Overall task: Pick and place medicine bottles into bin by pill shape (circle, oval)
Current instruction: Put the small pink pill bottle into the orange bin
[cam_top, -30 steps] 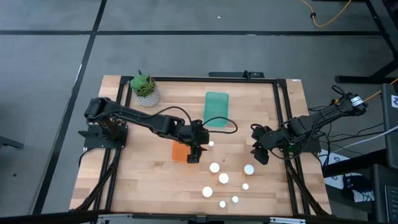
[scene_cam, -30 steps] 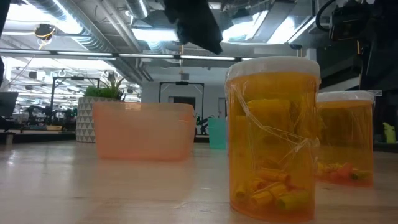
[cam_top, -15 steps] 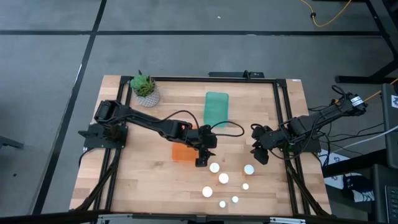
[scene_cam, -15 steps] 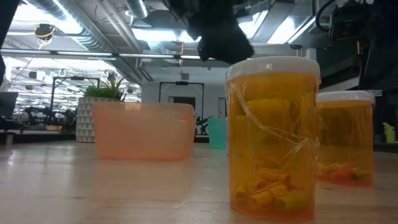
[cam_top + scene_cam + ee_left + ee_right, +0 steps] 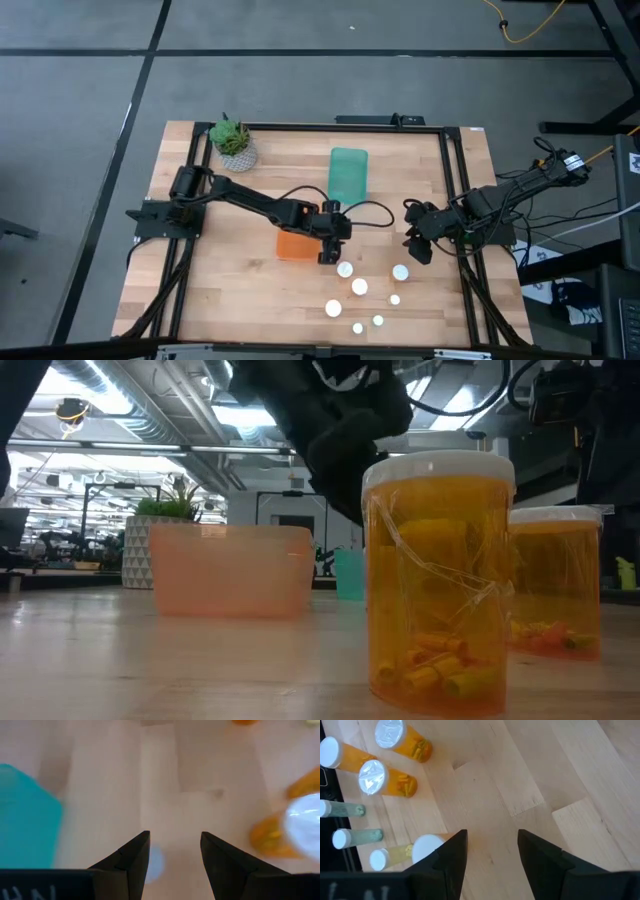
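Note:
Several medicine bottles with round white tops stand at the near right of the table, the closest to my left gripper being one wide top [image 5: 345, 269]; others [image 5: 359, 286] [image 5: 400, 272] stand beyond it. In the low view two orange bottles [image 5: 438, 580] [image 5: 555, 585] stand upright on their bases. My left gripper [image 5: 327, 257] is open and empty, pointing down beside the orange bin [image 5: 292, 246]. In the left wrist view [image 5: 172, 852] a small pale round top [image 5: 156, 862] shows blurred below its fingers. My right gripper [image 5: 420, 248] waits open at the table's right side.
A teal bin [image 5: 348, 174] lies toward the far side, also seen in the left wrist view [image 5: 25, 815]. A potted plant [image 5: 232, 142] stands at the far left. Black frame rails [image 5: 452, 200] run along the table's sides. Bare wood lies at the near left.
My left gripper has gone toward the table's right edge, from over the orange bin toward the bottles, and has come down lower. Its arm has stretched out farther. No bottle has moved.

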`<move>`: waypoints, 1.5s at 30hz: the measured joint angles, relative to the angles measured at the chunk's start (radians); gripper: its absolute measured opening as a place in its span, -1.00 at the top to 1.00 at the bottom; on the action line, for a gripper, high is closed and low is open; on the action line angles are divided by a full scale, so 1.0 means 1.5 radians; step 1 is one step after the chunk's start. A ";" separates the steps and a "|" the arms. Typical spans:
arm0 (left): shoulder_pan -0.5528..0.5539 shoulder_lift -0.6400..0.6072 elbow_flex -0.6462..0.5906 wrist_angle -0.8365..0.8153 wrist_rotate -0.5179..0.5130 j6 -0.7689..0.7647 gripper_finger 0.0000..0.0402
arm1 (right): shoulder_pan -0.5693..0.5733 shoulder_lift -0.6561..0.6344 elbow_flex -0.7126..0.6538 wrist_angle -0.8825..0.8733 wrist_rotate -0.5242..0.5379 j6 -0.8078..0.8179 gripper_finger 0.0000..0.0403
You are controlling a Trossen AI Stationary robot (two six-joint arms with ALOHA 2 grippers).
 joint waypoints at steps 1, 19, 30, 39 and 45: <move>-0.001 -0.001 0.000 0.004 -0.009 0.006 0.16 | 0.000 0.000 0.000 0.000 0.000 -0.005 0.12; 0.024 -0.006 0.000 -0.020 0.001 -0.011 0.16 | 0.000 0.000 0.000 0.000 0.000 -0.008 0.12; 0.022 -0.006 0.000 -0.019 0.001 -0.015 0.16 | 0.000 0.000 0.000 0.000 0.000 -0.010 0.12; 0.022 -0.006 0.000 -0.019 0.001 -0.032 -0.07 | 0.000 0.000 0.000 0.000 0.000 -0.010 0.12; 0.022 -0.006 0.000 -0.020 0.001 -0.034 -0.27 | 0.000 0.000 0.000 0.000 -0.001 -0.010 0.12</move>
